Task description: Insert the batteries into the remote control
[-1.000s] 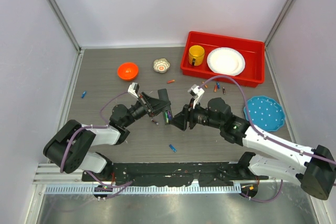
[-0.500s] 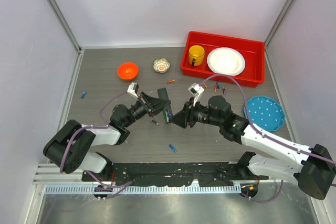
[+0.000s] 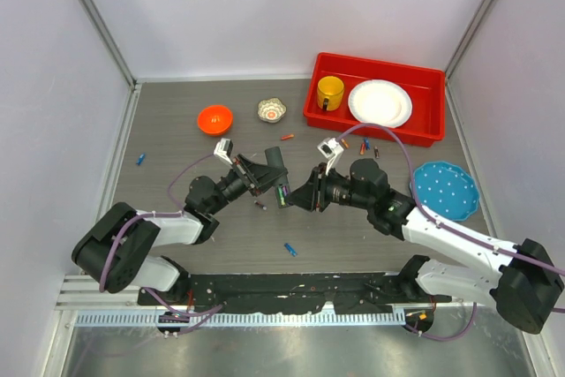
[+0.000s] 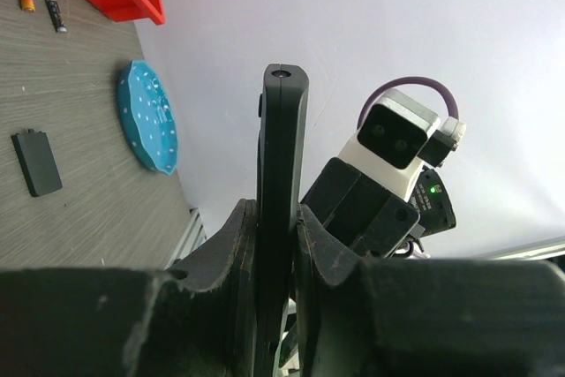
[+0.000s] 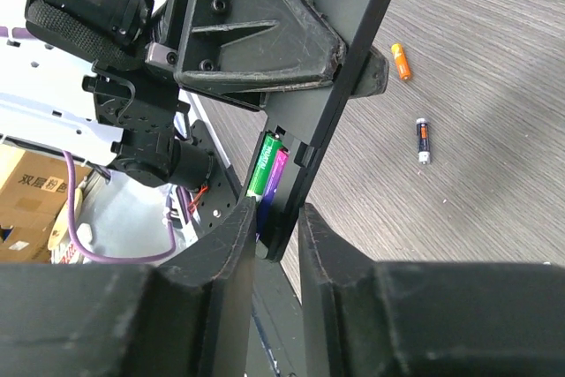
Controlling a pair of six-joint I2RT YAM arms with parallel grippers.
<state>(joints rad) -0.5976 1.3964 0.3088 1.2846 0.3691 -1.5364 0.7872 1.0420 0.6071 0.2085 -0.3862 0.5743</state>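
Observation:
My left gripper (image 3: pixel 261 177) is shut on the black remote control (image 3: pixel 279 176) and holds it tilted above the table; in the left wrist view the remote (image 4: pixel 281 165) stands edge-on between the fingers (image 4: pixel 231 245). A green battery (image 5: pixel 263 165) and a purple battery (image 5: pixel 278 174) sit side by side in its slot. My right gripper (image 5: pixel 278 218) is narrowly open, its jaws astride the remote's lower end (image 5: pixel 305 178), the left pad (image 5: pixel 238 245) against the batteries. Loose batteries lie on the table: an orange one (image 5: pixel 402 61), a black-and-white one (image 5: pixel 424 140), blue ones (image 3: pixel 290 249) (image 3: pixel 140 159).
A flat black cover (image 4: pixel 37 162) lies on the table near a blue dotted plate (image 3: pixel 444 190). A red bin (image 3: pixel 424 125) at the back right holds a yellow mug (image 3: pixel 331 92) and a white plate (image 3: pixel 380 101). An orange bowl (image 3: pixel 214 118) and a small patterned cup (image 3: pixel 272 110) stand behind.
My right gripper has edged a little toward the remote's end. The left arm and the remote have stayed still.

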